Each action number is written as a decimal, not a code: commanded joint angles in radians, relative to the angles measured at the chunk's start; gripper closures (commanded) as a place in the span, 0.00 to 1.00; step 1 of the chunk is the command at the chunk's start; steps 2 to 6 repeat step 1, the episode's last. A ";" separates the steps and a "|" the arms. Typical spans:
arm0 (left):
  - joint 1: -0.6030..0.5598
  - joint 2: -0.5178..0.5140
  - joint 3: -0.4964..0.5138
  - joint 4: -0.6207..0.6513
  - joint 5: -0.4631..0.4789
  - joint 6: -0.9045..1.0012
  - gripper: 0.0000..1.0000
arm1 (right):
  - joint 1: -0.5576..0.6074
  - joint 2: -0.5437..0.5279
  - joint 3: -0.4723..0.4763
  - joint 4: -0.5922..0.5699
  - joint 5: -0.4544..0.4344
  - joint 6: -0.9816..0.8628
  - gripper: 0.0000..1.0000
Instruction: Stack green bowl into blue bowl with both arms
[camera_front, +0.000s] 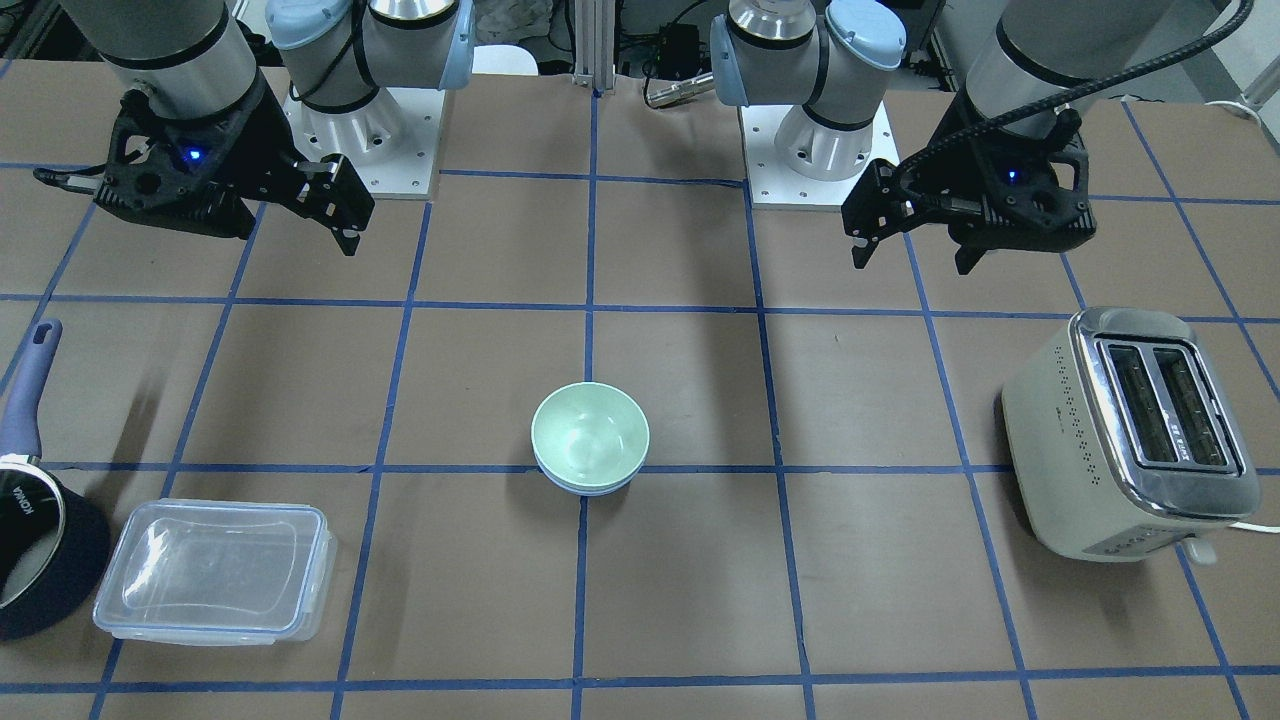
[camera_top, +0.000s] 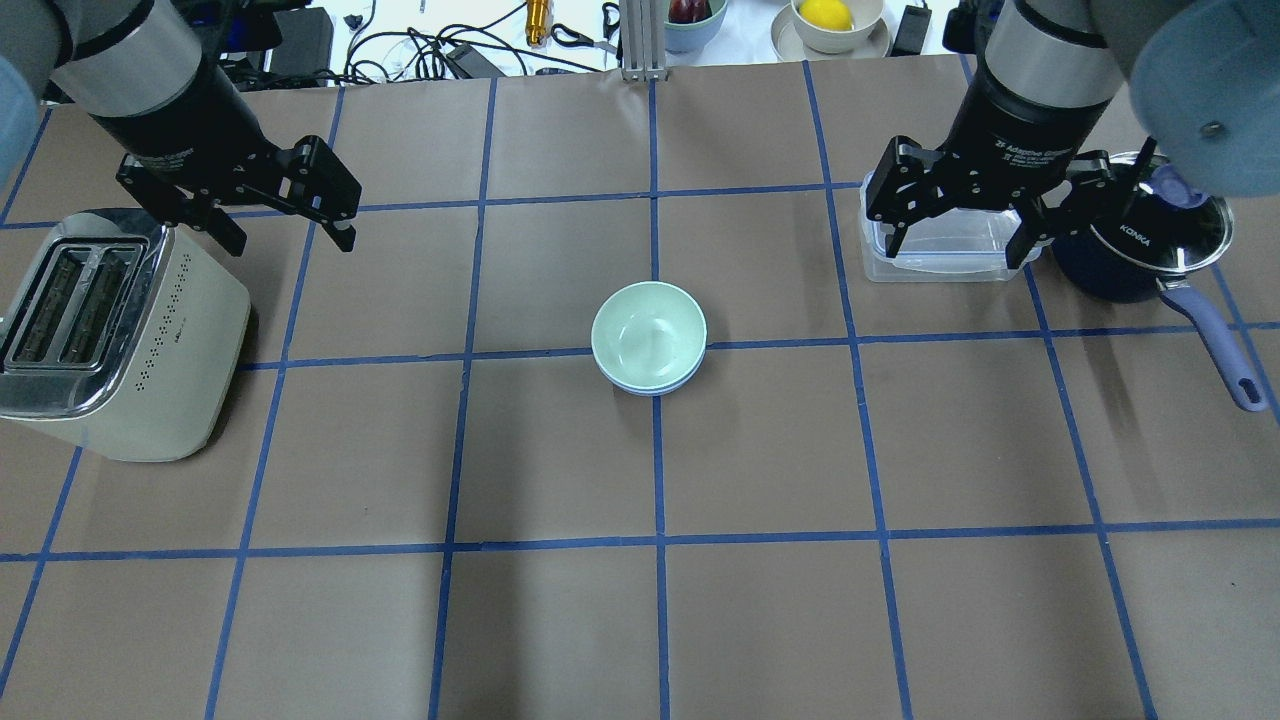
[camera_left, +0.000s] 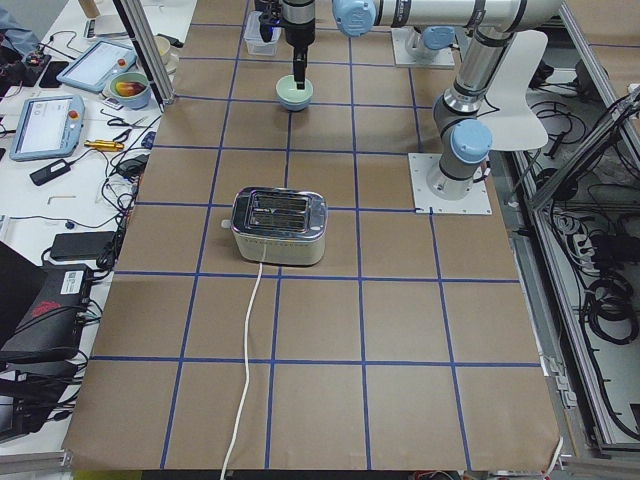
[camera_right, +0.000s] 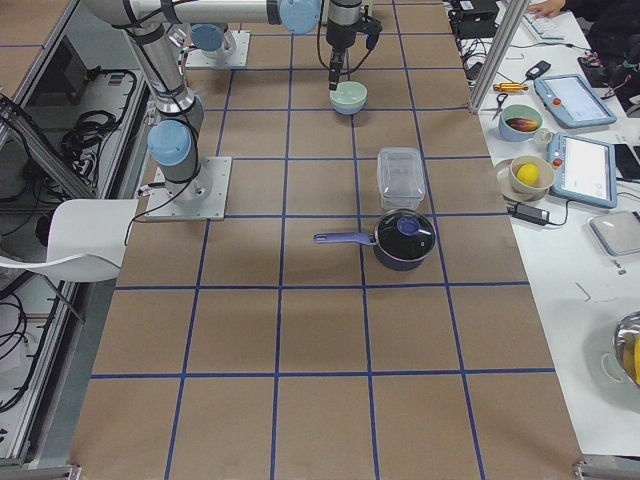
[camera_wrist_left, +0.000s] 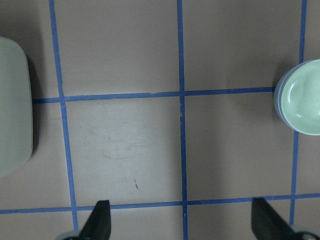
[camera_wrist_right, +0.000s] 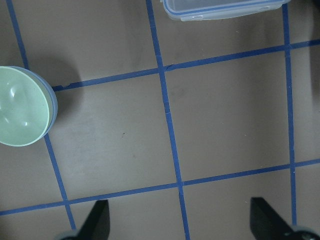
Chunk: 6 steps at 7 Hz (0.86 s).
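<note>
Two cameras faced each other across the table (camera_top: 560, 620), two watched from its ends, two wrist cameras looked down closely; all shared the green bowl (camera_top: 648, 335).

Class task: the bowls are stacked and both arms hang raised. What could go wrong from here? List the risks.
1. The left gripper hangs open beside the toaster; a sideways swing could clip it.
2. The right gripper hangs open near the clear container and saucepan; a careless descent might strike them.
3. The green bowl rests loose in the blue bowl; a bump could unseat it.
</note>
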 joint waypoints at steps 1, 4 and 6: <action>0.000 0.000 -0.002 0.000 0.002 0.000 0.00 | -0.002 -0.003 0.000 0.005 0.005 -0.010 0.00; 0.000 0.000 -0.002 0.000 0.002 0.000 0.00 | -0.002 -0.003 0.000 0.005 0.005 -0.010 0.00; 0.000 0.000 -0.002 0.000 0.002 0.000 0.00 | -0.002 -0.003 0.000 0.005 0.005 -0.010 0.00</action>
